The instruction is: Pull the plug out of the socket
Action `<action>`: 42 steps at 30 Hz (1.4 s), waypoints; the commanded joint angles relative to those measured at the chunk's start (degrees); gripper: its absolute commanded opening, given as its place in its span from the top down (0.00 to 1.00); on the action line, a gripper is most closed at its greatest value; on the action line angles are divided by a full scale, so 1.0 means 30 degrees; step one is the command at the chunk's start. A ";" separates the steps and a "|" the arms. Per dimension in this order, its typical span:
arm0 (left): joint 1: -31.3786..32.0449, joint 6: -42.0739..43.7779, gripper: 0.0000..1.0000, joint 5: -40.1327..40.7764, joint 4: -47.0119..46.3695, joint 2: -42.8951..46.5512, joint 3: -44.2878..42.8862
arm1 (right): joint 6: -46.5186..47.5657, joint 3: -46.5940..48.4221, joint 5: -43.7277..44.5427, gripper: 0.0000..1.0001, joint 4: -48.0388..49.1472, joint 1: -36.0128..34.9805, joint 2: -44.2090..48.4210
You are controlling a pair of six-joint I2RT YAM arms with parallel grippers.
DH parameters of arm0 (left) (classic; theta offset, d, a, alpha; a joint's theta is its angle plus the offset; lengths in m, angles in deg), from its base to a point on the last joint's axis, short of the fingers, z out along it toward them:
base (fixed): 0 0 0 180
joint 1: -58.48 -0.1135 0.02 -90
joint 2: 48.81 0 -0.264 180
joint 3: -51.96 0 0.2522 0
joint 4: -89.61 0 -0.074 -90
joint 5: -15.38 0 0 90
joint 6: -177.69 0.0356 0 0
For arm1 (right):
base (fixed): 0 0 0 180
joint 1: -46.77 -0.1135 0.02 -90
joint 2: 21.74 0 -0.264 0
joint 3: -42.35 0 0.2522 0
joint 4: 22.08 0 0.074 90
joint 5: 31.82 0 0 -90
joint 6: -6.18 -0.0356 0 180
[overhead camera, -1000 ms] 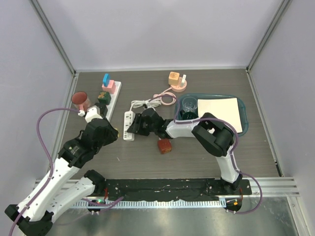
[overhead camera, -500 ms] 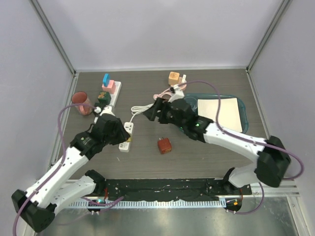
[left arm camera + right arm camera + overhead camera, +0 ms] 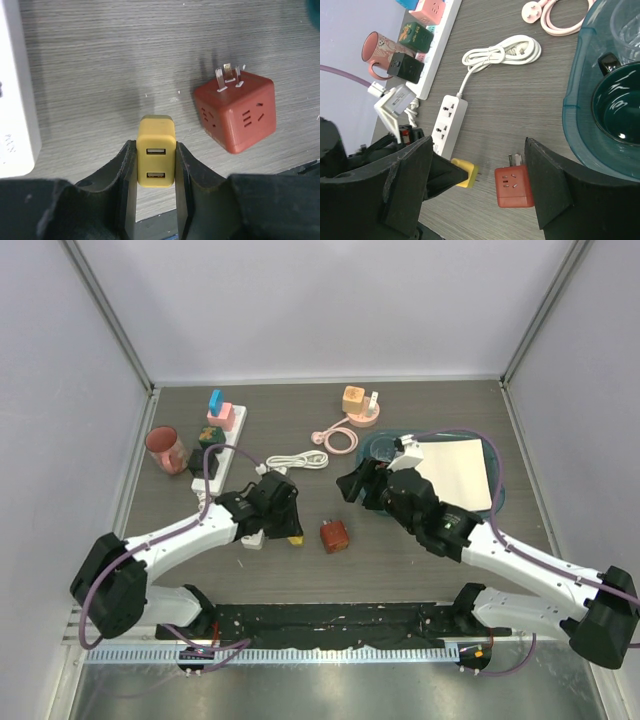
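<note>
My left gripper (image 3: pixel 283 528) is shut on a yellow USB plug (image 3: pixel 156 158), held just above the table with its prongs free in the air; the plug also shows in the right wrist view (image 3: pixel 467 172). The white power strip (image 3: pixel 448 123) lies just left of it, its sockets empty, and shows at the left edge of the left wrist view (image 3: pixel 15 100). A red cube adapter (image 3: pixel 334 536) lies on the table right of the plug, prongs showing. My right gripper (image 3: pixel 357 484) is wide open and empty, hovering high behind the red cube (image 3: pixel 514 186).
A teal tray (image 3: pixel 497 495) with a dark cup, a glass and white paper sits at right. A coiled white cable (image 3: pixel 297 459) and a pink cable (image 3: pixel 338 438) lie behind. A long white strip with adapters (image 3: pixel 226 432) and a pink mug (image 3: pixel 166 447) stand at left.
My left gripper has moved right, away from the white strip, with the yellow plug in it, now free of the socket. My right gripper left the strip and pulled back to the right.
</note>
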 commanded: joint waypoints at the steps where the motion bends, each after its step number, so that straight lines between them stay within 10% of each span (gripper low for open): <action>1: 0.0101 -0.0343 0.79 -0.1591 -0.2579 -0.1230 -0.0165 | 0.0395 -0.0028 0.1166 0.21 0.0105 0.0010 0.0456; 7: 0.0307 -0.0316 0.63 -0.1889 -0.2788 -0.2609 -0.0573 | 0.0454 -0.0087 0.1285 0.21 -0.0013 0.0010 0.0749; 14: 0.0278 0.0795 0.03 0.0890 -0.0476 -0.1175 -0.2417 | 0.0629 -0.0058 0.0962 0.20 -0.0247 -0.0019 0.0867; 24: -0.3641 0.4837 0.00 0.4794 0.4829 -0.1407 -0.8863 | 0.0659 -0.0291 0.0465 0.20 -0.0424 0.0010 0.1306; 42: -1.3431 0.8443 0.00 0.4263 0.1783 -0.3952 -0.9948 | 0.0425 -0.0263 -0.0970 0.20 -0.0395 0.0010 0.1511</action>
